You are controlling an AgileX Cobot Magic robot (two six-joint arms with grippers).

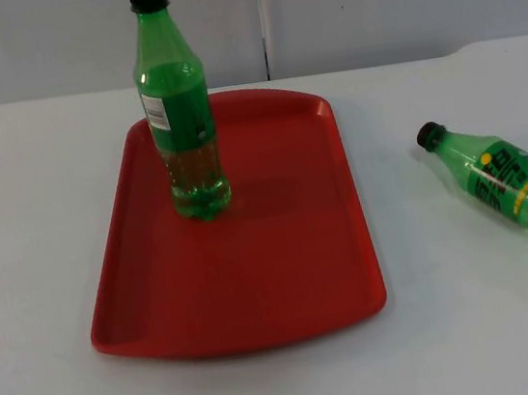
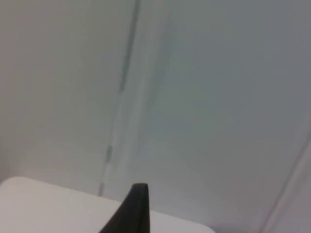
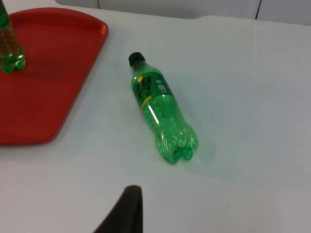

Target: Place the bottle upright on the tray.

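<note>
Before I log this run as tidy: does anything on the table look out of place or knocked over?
Yes. One green bottle stands upright on the red tray, but a second green bottle lies on its side on the white table, off the tray to its right. Nothing looks spilled.

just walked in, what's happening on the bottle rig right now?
Nothing is being held at the moment. One green plastic bottle with a black cap already stands upright on the red plastic tray. A second green plastic bottle lies on its side on the white table, right of the tray and apart from it. The right gripper is above the table, facing that lying bottle, so it would likely go for it next. The left gripper is moving, pointed at the grey partition wall.
</note>
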